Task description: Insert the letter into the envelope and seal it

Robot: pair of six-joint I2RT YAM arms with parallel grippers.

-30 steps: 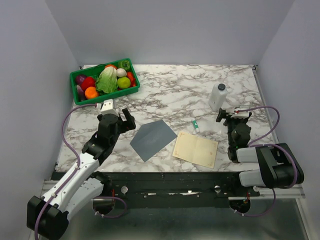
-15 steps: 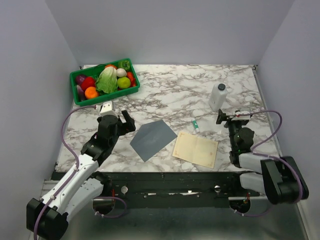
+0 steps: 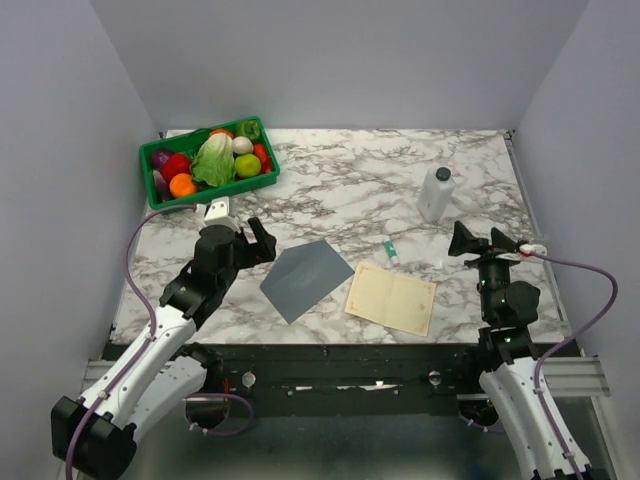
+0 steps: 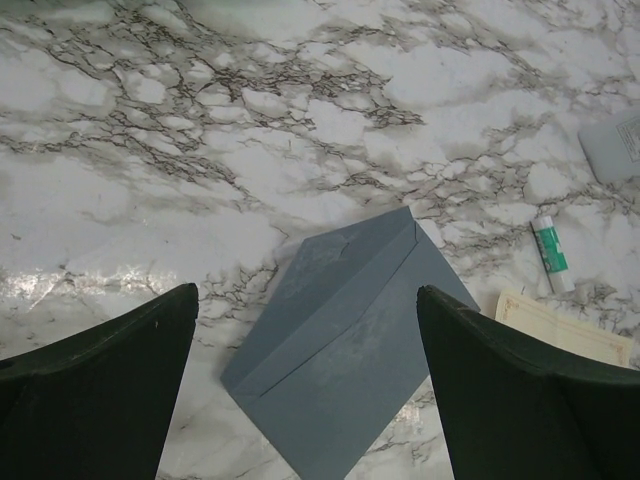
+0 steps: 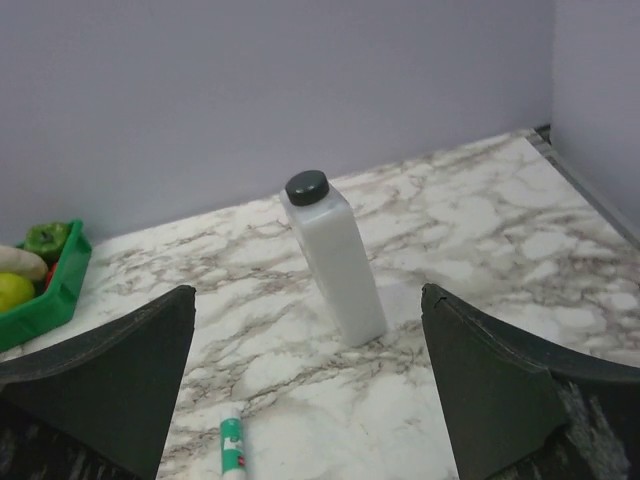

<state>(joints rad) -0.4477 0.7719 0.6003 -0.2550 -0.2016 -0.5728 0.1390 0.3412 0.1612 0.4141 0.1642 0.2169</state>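
the letter (image 3: 391, 298), a thin cream sheet, is laid flat at lower centre, just right of the grey envelope (image 3: 307, 277). likely light and floppy, it is best pinched at an edge. left gripper (image 3: 243, 238) and right gripper (image 3: 479, 243) are spread wide, empty.

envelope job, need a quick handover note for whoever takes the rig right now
Left gripper: open, empty, above the near left of the envelope.
Right gripper: open, empty, raised to the right of the letter.
Envelope and letter lie flat side by side on the table, with a glue stick just beyond the letter.
Done: nothing.
Left: insert the letter, then seal.
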